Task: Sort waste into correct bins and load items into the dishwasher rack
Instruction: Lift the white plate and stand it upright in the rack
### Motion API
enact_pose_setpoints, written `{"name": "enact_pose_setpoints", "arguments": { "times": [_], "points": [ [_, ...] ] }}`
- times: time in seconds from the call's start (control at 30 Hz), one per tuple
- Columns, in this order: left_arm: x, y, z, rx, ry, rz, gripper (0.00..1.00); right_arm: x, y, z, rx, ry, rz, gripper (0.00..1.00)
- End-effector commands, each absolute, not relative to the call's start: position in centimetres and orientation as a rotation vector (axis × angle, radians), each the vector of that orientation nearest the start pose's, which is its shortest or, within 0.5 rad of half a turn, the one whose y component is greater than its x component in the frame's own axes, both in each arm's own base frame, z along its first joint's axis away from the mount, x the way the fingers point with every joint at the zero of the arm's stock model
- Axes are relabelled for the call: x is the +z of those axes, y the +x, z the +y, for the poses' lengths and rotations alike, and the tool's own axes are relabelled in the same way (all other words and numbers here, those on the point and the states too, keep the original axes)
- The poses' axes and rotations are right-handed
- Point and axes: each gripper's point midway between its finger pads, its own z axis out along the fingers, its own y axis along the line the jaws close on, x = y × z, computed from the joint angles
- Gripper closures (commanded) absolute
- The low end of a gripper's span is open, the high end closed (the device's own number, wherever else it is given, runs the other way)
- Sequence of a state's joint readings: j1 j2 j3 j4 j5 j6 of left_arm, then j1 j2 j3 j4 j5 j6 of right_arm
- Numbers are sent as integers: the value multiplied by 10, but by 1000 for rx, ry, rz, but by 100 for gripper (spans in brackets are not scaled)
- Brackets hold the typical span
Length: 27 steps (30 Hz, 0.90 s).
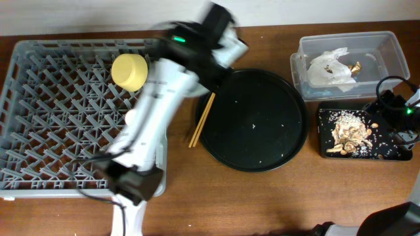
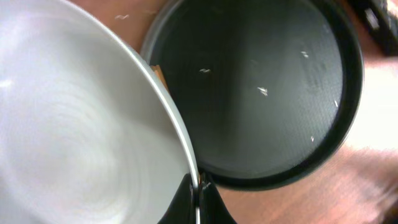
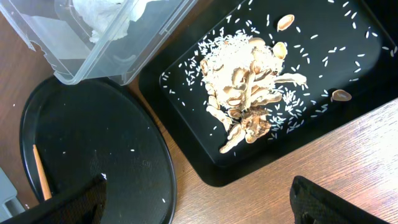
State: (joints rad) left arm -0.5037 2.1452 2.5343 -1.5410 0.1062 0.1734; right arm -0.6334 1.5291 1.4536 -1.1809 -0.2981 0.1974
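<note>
Left wrist view: the left gripper (image 2: 198,200) pinches the plate (image 2: 74,124) by its rim, beside the round tray (image 2: 267,93). The rack (image 1: 52,131) lies toward the counter's left edge, nearest this arm.

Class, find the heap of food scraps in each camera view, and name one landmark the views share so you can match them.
Overhead: the food scraps lie at right, in the flat black tray, below the clear tub.
Left wrist: not in it; the plate and round black tray fill it.
Right wrist: upper middle, in the flat tray.
Shared landmark: the round black tray, in all three.
</note>
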Motion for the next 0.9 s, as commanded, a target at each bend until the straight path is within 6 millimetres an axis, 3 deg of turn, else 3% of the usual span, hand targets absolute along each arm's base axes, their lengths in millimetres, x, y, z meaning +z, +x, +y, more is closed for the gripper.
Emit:
{"name": "enact_pose_setpoints", "arguments": {
  "times": [0.0, 0.13, 0.2, 0.3, 0.33, 0.37, 0.47, 0.63, 0.8, 0.83, 0.87],
  "points": [
    [324, 404, -149, -411, 576, 2552, 100, 189, 296, -154, 321, 1047, 2562, 5],
    [340, 409, -51, -751, 400, 2462, 100, 189, 296, -154, 321, 1048, 2564, 5],
    [343, 410, -18, -846, 369, 2376, 100, 189, 296, -154, 321, 1048, 2564, 5],
    [325, 414, 24, -1021, 248, 2281, 100, 189, 296, -154, 320, 1046, 2561, 5],
    [318, 416, 30, -1073, 212, 2255, 100, 189, 296, -154, 320, 1046, 2561, 5],
    [298, 421, 39, -1122, 166, 2244, 100, 189, 296, -154, 320, 1046, 2562, 5],
    [261, 426, 40, -1182, 135, 2242, 100, 189, 296, -154, 320, 1046, 2561, 5],
    [240, 426, 37, -1240, 110, 2235, 100, 189, 296, -154, 320, 1046, 2562, 5],
    [209, 419, 53, -1053, 97, 2426, 100, 189, 295, -154, 315, 1014, 2576, 5],
    [207, 419, 56, -1029, 98, 2443, 95, 189, 295, -154, 315, 1013, 2577, 5],
    [204, 419, 58, -1008, 100, 2456, 82, 189, 295, -154, 315, 1013, 2577, 5]
  ]
}}
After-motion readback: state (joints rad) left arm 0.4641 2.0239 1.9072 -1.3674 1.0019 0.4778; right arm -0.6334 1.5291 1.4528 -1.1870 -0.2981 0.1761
